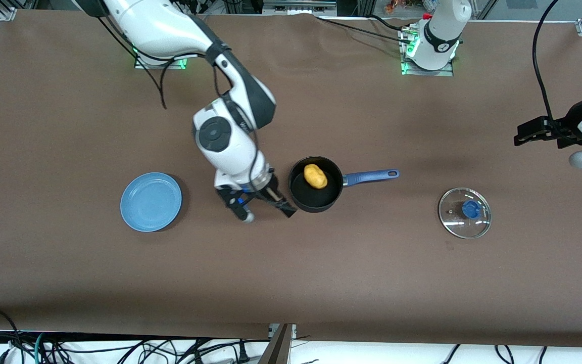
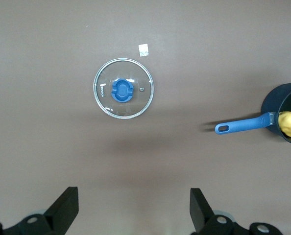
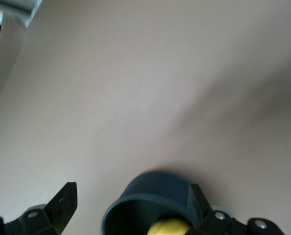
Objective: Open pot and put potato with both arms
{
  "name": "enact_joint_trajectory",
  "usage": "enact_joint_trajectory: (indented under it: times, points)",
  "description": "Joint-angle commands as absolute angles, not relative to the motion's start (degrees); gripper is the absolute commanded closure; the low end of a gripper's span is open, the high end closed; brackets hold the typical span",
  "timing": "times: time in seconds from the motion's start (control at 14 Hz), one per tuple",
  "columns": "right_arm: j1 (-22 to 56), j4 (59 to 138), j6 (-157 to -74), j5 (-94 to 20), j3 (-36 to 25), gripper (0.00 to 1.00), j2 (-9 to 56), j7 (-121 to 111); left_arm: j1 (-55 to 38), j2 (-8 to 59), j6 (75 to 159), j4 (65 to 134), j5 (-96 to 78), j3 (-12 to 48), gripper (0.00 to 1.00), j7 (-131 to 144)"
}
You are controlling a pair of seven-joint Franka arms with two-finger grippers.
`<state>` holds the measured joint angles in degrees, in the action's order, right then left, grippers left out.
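The potato (image 1: 316, 176) is sitting in the pot (image 1: 316, 185), the lid (image 1: 465, 213) is lying apart on the table (image 1: 351, 273), and the right tool (image 1: 263, 205), open and empty beside the pot, could bump it while the left tool (image 2: 133, 210) is waiting open.

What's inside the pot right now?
The potato lies in the open pot, resting against the wall farther from the front camera. The rest of the floor that shows is bare black. The floor under the potato is hidden.
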<state>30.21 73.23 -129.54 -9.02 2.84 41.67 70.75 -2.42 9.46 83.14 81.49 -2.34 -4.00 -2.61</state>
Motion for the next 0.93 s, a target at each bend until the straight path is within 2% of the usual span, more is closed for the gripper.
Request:
enact_joint_trajectory:
  times: [0.0, 0.36, 0.64, 0.86]
  points:
    - [24.72, 73.56, -121.15, -8.35, 3.08, 0.0, 37.8, 59.63, -1.76, 8.26, 82.35, 81.91, -1.14, -2.99, 0.0, -3.87]
    - [16.62, 73.74, -106.73, -7.82, 1.24, 0.0, 31.04, 38.1, -2.19, 9.93, 82.44, 81.04, -0.7, -3.16, 0.0, -3.6]
    - [16.52, 74.0, -97.66, -7.21, -6.4, 0.0, 25.68, 22.79, -2.37, 10.02, 82.44, 80.95, -0.7, -3.08, 0.0, -3.34]
    - [16.44, 75.4, -93.79, -3.87, -7.64, 0.0, 21.29, 16.28, -1.93, 10.02, 82.44, 80.95, -0.79, -3.16, 0.0, -3.34]
